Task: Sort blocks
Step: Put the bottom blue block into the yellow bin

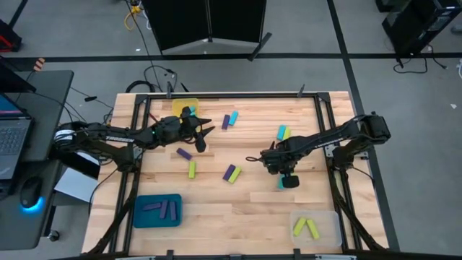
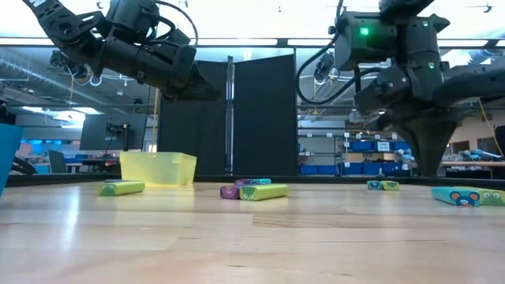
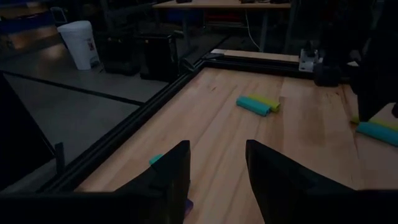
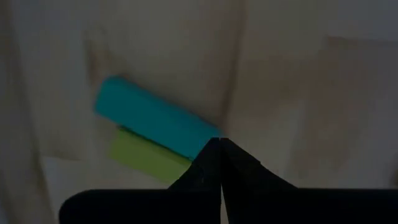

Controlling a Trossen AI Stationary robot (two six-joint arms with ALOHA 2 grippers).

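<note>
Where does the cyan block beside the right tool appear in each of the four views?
High view: cyan block, right of centre, partly hidden under the right tool.
Low view: block far right, lying on the table.
Left wrist view: block at the right edge.
Right wrist view: block left of centre.
Shared landmark: the shut right tool beside it.

Trays, a desk and a dark screen around the wooden table

The wooden table [image 1: 245, 209] carries three trays: a yellow tray [image 1: 180, 106] at about 11 o'clock by the far edge, a blue tray [image 1: 141, 214] at 8 o'clock, and a clear tray [image 1: 328, 225] at 5 o'clock. Off the table at 9 o'clock stands a desk with a laptop [image 1: 11, 137] and a mouse [image 1: 30, 191]. A black folding screen [image 1: 209, 25] stands at 12 o'clock on the grey floor, and a white bin [image 3: 79, 43] waits farther off.
</note>
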